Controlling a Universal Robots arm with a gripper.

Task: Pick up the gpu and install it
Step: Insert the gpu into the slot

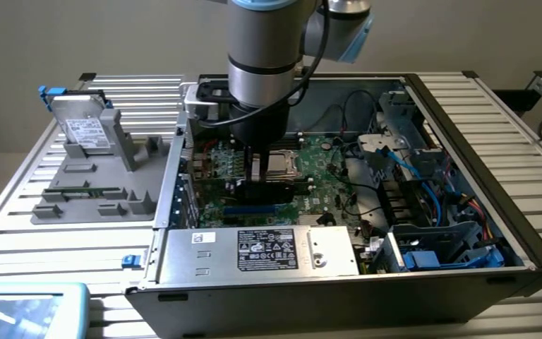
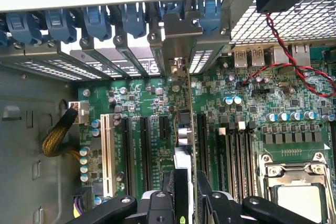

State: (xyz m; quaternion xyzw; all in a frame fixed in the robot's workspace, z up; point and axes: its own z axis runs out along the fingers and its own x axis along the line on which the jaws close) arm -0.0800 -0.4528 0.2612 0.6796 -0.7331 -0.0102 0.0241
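Gripper (image 1: pixel 269 178) partly closed, clamping gpu (image 2: pixel 189 129) edge-on between fingers. Pickup done. Card inside case (image 1: pixel 535 244), directly beneath hand, over motherboard (image 2: pixel 247 103) slots. Seating unconfirmed; card not yet released.

The gpu (image 1: pixel 269 191) is a small thin card standing upright on its long edge inside the open computer case (image 1: pixel 346 311), low over the green motherboard (image 1: pixel 323 166) and clamped between the jaws. In the exterior view its visible face is black. In the wrist view the gpu (image 2: pixel 190 145) shows edge-on as a narrow line running away from the jaws, lined up among the black expansion slots (image 2: pixel 144 150) of the motherboard (image 2: pixel 247 103). Its silvery metal end bracket (image 2: pixel 181 35) is at the far end, against the row of rear slot covers (image 2: pixel 100 59). Whether its lower edge sits fully in a slot cannot be told
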